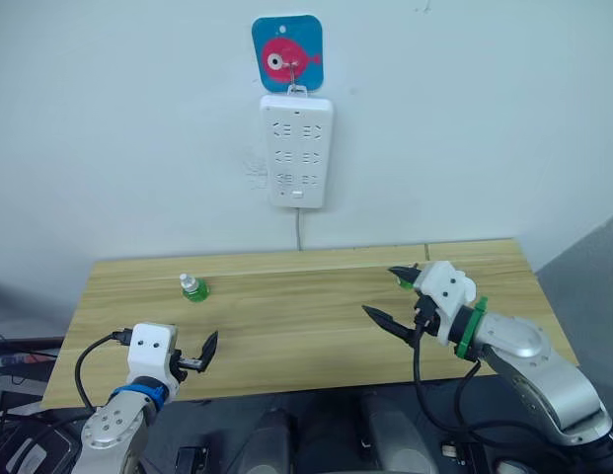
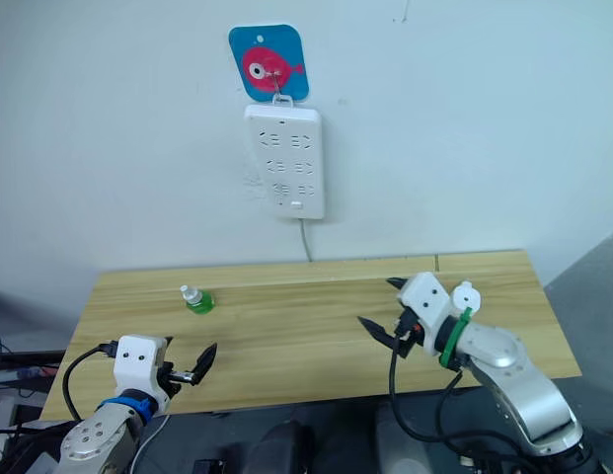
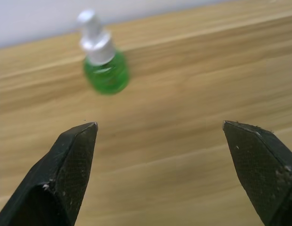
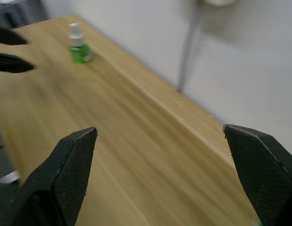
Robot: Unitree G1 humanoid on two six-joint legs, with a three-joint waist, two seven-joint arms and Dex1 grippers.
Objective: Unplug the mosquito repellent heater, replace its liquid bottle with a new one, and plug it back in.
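Green liquid bottle point(image 1: 194, 288) with white cap upright on wooden table point(image 1: 306, 316), left hand point(image 1: 209, 349) apart, right hand point(image 1: 389, 293) apart

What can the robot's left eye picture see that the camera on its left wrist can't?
Of the two, the left eye view alone takes in the white power strip hanging on the wall under a blue fish hook, its cord running down behind the table, and the right pincer, open above the table's right part. The left wrist view alone gives a close look at the left pincer's black fingertips, spread wide apart. Both show the little green bottle with its white cap standing on the wooden table, and the left pincer.
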